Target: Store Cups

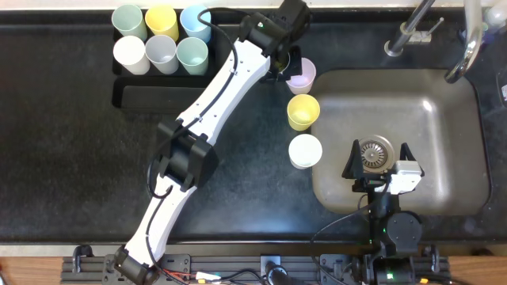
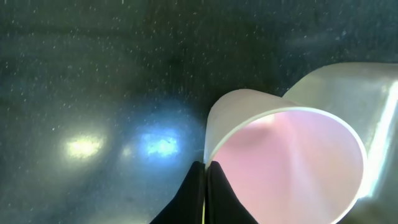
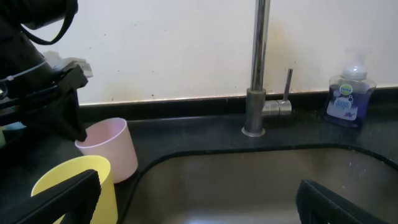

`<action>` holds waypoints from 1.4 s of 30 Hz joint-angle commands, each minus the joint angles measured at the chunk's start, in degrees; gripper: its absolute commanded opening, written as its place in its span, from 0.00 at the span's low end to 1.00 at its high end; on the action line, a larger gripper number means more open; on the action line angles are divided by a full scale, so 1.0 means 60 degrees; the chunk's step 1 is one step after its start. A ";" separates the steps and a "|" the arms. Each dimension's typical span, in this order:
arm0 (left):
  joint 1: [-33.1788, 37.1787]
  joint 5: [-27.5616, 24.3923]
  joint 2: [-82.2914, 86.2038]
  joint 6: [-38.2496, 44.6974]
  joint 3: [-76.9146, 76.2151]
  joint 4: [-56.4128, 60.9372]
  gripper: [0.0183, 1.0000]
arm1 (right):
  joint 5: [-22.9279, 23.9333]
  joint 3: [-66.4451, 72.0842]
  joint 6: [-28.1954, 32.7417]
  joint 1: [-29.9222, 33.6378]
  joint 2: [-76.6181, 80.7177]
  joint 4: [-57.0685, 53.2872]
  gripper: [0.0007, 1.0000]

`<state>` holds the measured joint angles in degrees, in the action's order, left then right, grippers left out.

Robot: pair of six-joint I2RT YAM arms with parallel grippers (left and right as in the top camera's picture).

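A dark speckled counter (image 1: 63, 158) runs along a pale wall, with a steel sink (image 1: 444, 158) set into its right side.

The left gripper (image 2: 204, 186) is clamped on the rim of the pink cup (image 2: 292, 155), its fingers pressed close together with the cup's wall between them. The pink cup stands upright on the counter, at the sink's far left corner. It is empty inside, as far as the left wrist view shows.

Just beside it, along the sink's left edge, the yellow cup (image 1: 303, 111) stands open side up. The white cup (image 1: 305, 150) comes next, nearer the arms' bases.

Well to the left, a black tray (image 1: 158, 91) at the back of the counter holds six cups (image 1: 161, 52) in two rows of three. The strip of the tray nearest the arms is bare.

The right gripper (image 1: 379, 158) hangs over the sink basin with its fingers spread wide, holding nothing.

As I judge it, the task is about two-thirds done. Six cups are stored and three are left to move, the pink one grasped but not yet lifted.
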<state>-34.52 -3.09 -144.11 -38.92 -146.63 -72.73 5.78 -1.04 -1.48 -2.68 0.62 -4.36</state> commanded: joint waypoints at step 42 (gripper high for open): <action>0.7056 0.1603 0.7176 -0.2248 0.7599 -0.0969 0.02 | -0.0066 0.0127 -0.0047 -0.0051 -0.0069 0.0047 1.00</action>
<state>6.83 4.40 -102.87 -51.11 -102.69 -79.79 5.78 -1.04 -1.50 -2.68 0.62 -4.34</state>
